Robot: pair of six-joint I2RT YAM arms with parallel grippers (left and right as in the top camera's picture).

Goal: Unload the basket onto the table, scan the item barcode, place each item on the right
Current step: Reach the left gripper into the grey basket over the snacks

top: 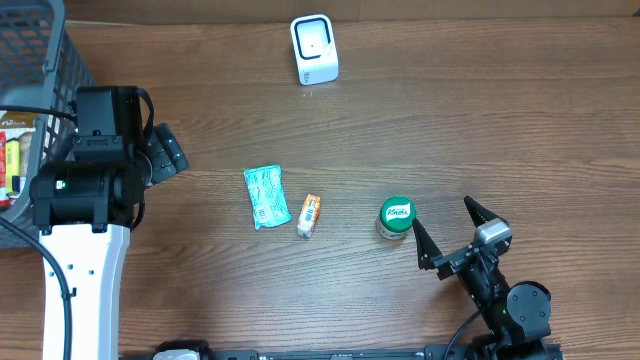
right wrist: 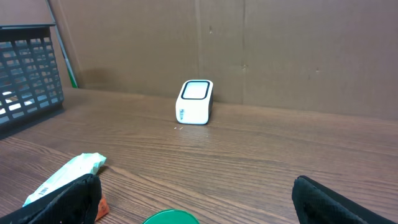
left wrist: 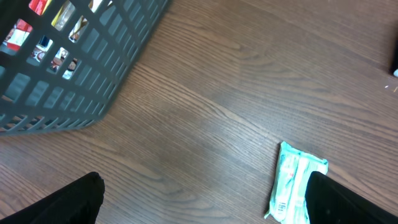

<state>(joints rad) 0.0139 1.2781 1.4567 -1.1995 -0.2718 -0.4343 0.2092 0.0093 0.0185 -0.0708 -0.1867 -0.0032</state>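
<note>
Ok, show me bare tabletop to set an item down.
Bare table lies between the scanner and the teal packet, and right of the scanner. Crowded: the row of packet, small orange pack and green-lidded jar.

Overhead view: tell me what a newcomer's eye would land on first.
The white scanner stands alone at the far side of the wooden table, bright against the dark wood. Nearer the middle, a teal packet, a small orange pack and a green-lidded jar form a loose row, with the right gripper open just beside the jar. A dark mesh basket with goods inside fills the far left corner.
</note>
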